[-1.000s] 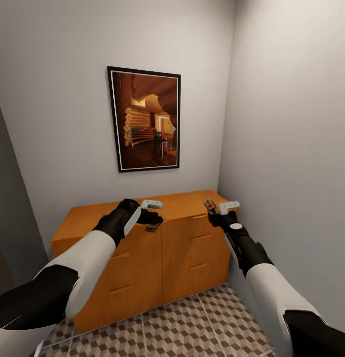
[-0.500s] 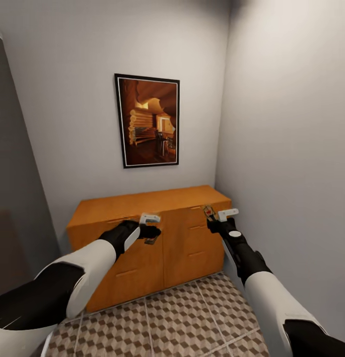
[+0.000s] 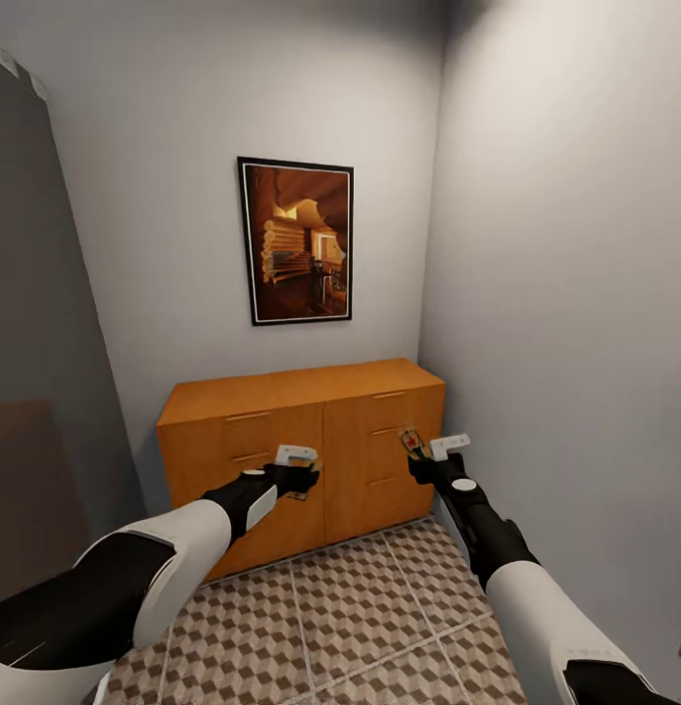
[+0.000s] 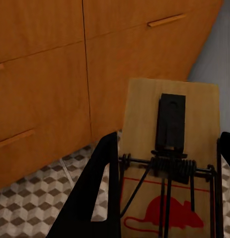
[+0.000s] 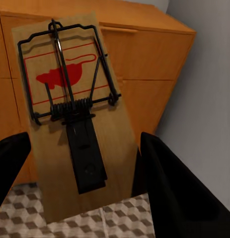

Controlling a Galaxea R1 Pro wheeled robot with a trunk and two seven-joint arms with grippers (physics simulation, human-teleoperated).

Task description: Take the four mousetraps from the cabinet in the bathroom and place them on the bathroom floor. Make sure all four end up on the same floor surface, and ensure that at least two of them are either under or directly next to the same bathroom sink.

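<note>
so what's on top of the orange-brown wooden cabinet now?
The visible top of the orange-brown wooden cabinet looks bare. Each gripper holds a small wooden mousetrap: left, right. Drawers are closed, so their contents are hidden.

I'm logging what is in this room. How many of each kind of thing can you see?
Mousetraps: 2, one in the left claw (trap), one in the right claw (trap)
Cabinet: 1
Framed picture: 1
Total: 4
</note>
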